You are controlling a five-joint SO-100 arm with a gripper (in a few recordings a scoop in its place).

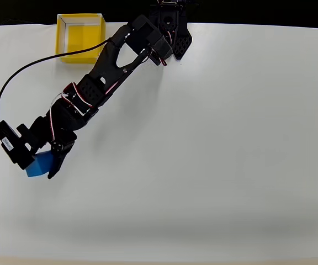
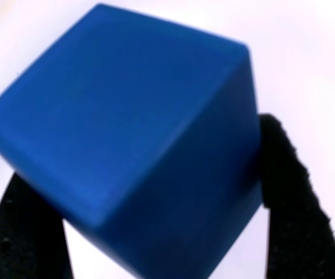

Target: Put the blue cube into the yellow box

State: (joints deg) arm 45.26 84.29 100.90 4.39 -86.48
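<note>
— Looking down from overhead, where is the blue cube (image 1: 39, 164)?

— Near the left edge of the white worktop (image 1: 214, 154), about halfway down the picture. It sits between the fingers of the black hand (image 1: 42, 164), with one dark finger along its right side and the arm's camera block just to its left.

— Is the hand closed on it?

— Yes. In the wrist view the blue cube (image 2: 127, 139) takes up most of the frame, turned so that one corner edge points toward the lens, and a black finger (image 2: 295, 203) presses against its right face while the other one touches its lower left. The jaws are clamped on the cube.

— Is it lifted off the worktop?

— I cannot tell from either view.

— And the yellow box (image 1: 80, 37)?

— At the top left of the overhead view, against the far edge of the worktop, open side up, with pale inner walls and a yellow floor. It is well apart from the cube. The arm stretches from its base near the top centre diagonally down to the left, passing just beside the box's right corner, and a black cable (image 1: 15, 77) loops across the worktop beside the box.
</note>
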